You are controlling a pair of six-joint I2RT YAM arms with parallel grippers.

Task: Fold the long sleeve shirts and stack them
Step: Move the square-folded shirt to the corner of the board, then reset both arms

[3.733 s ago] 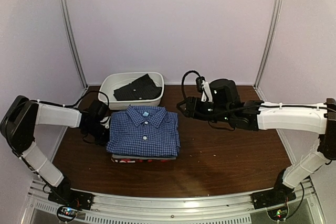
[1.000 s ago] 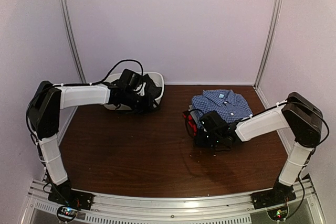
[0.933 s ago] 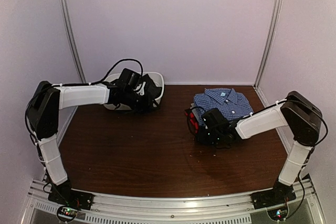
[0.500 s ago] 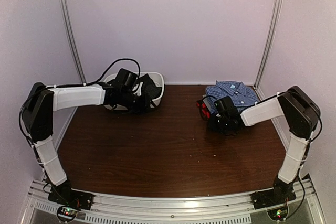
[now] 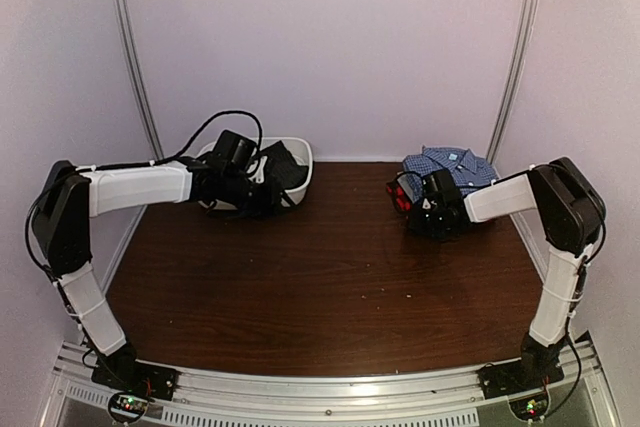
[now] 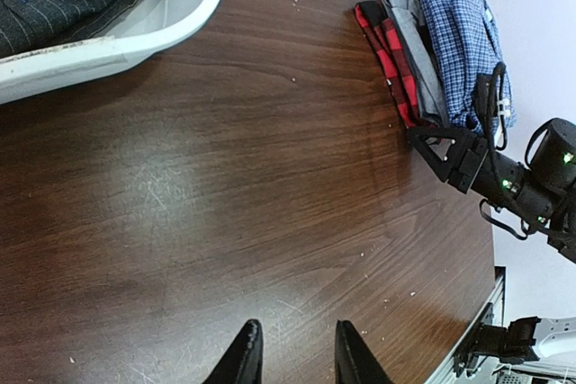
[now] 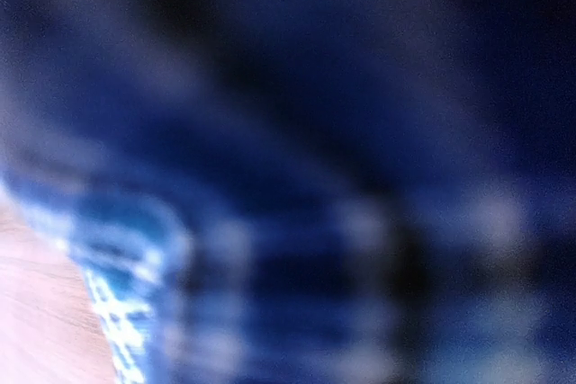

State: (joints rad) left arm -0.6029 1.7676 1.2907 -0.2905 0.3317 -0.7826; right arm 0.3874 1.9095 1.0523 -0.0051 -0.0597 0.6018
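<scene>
Nothing readable here, honestly. No print or label I can make out on the stacked shirts (image 6: 459, 42), the white basin (image 6: 135, 38) or the worktop (image 6: 225, 204), and the right wrist view is just blue blur.

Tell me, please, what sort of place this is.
Likely a robot lab cell: plain walls and aluminium posts enclose a brown table, two arms bolted to its front rail, with stacked shirts and a white basin.

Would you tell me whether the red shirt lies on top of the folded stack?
No, the blue check shirt lies uppermost, while the red shirt sits lowest.
</scene>
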